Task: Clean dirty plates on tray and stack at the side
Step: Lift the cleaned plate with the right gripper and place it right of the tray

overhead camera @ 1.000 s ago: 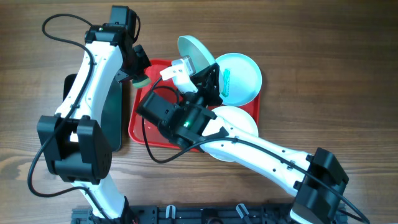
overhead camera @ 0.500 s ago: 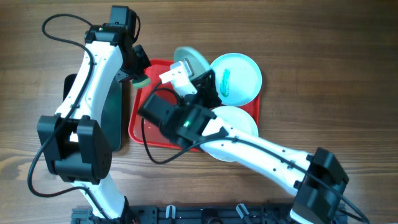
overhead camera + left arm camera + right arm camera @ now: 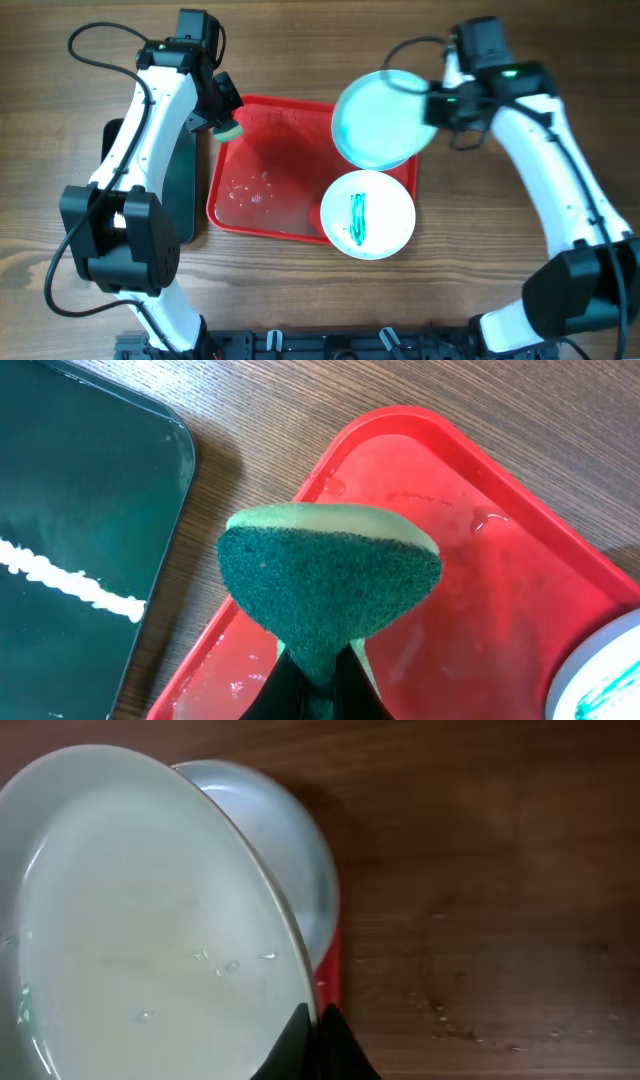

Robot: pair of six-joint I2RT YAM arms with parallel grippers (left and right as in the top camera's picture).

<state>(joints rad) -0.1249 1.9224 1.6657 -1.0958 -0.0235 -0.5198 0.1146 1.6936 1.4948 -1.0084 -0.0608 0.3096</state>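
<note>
Gripping 1 plate (image 3: pixel 378 120) by its rim, right gripper (image 3: pixel 316 1022) hangs over 2nd plate (image 3: pixel 295 850); 3rd plate (image 3: pixel 367 213), smeared, overlaps 1 tray (image 3: pixel 265 140). Left gripper (image 3: pixel 316 678) clamps 1 sponge (image 3: pixel 330 585).

The 2 arms extend away from their bases, the left gripper (image 3: pixel 222 112) pinched tight on a sponge (image 3: pixel 330 585) with its wrist angled inward, and the right gripper (image 3: pixel 436 105) clamped on the rim of a plate (image 3: pixel 380 118).
</note>
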